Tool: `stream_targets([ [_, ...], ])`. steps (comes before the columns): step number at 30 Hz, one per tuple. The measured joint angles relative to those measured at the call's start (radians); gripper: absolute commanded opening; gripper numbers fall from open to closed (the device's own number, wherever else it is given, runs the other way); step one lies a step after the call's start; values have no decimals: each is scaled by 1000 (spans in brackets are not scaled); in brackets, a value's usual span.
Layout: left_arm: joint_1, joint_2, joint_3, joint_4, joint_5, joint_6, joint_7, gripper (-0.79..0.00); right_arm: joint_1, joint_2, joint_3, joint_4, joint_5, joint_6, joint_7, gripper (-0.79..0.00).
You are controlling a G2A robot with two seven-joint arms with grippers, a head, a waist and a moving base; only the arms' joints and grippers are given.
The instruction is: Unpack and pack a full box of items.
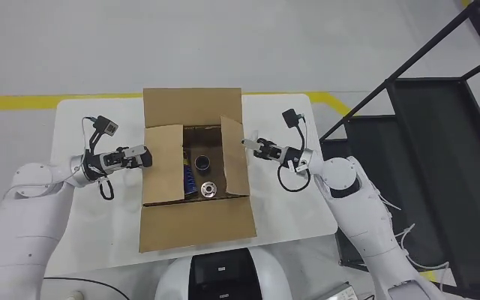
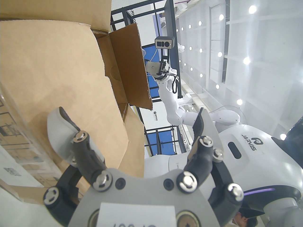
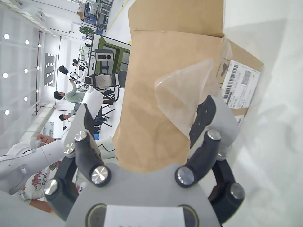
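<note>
An open cardboard box [image 1: 193, 112] stands in the middle of the white table [image 1: 90, 232], with its front and back flaps spread and its side flaps folded partly over the opening. Inside lie a blue pack [image 1: 187, 178], a dark round can [image 1: 202, 161] and a second round metal-topped item [image 1: 209, 187]. My left gripper [image 1: 142, 157] is at the outer edge of the left side flap [image 1: 163, 161], open, with the brown flap [image 2: 71, 76] close in front of its fingers [image 2: 62, 124]. My right gripper [image 1: 250, 143] is open at the right side flap [image 1: 232, 154]; that flap [image 3: 161, 76] runs between its fingers [image 3: 206, 109].
A loose strip of clear tape [image 3: 184, 90] hangs off the right flap, and a printed label [image 3: 239, 81] sits on the box wall. Dark metal stairs [image 1: 420, 150] stand just right of the table. A yellow floor line [image 1: 45, 100] runs behind it.
</note>
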Motion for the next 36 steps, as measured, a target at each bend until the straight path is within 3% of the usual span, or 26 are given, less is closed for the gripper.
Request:
stream_targets([
  [3,0,0,0,0,0,0,0,0,6,-1,-9,29,-20,-41,-5,0],
  [14,0,0,0,0,0,0,0,0,-4,1,-6,26,183,-142,42,0],
  [23,0,0,0,0,0,0,0,0,12,-3,-56,22,224,-147,60,0],
  [36,0,0,0,0,0,0,0,0,91,-22,-141,117,231,-148,-10,0],
])
